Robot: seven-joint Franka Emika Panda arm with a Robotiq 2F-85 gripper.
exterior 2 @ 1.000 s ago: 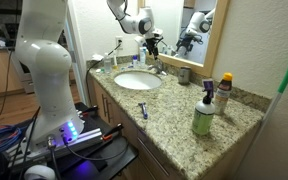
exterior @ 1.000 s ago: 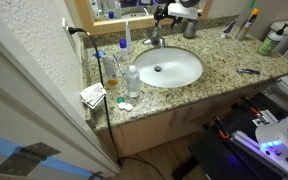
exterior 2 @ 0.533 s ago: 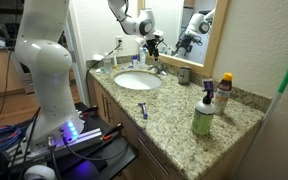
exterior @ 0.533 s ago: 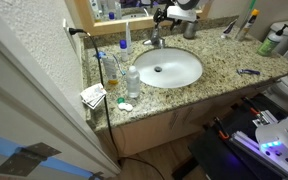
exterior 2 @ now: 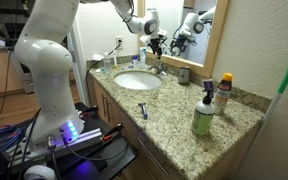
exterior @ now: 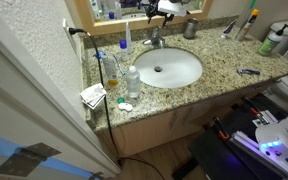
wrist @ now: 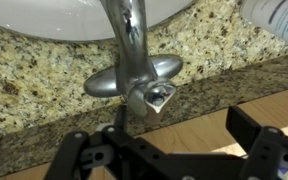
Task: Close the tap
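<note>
The tap [wrist: 134,72] is a small silver-grey faucet behind the white oval basin [exterior: 189,75], on the granite counter. In the wrist view its spout runs up toward the basin and its lever end [wrist: 151,98] points at the camera. My gripper [wrist: 182,128] is open and empty. Its left finger [wrist: 119,122] is just beside the lever and its right finger [wrist: 247,126] is well clear, over the wooden ledge. In both exterior views the gripper [exterior: 161,14] [exterior 2: 156,46] hangs just above the tap [exterior: 156,41] [exterior 2: 157,68].
A dark metal cup [exterior: 190,30] [exterior 2: 184,75] stands beside the tap. Clear and amber bottles [exterior: 132,80] and a blue toothbrush [exterior: 126,35] stand at one end of the basin. A razor [exterior: 249,71] and a green bottle [exterior 2: 202,116] are at the other end. A mirror is behind.
The gripper has shifted a little sideways and upward over the tap; the arm's wrist sits higher. The tap and the counter items have not moved.
</note>
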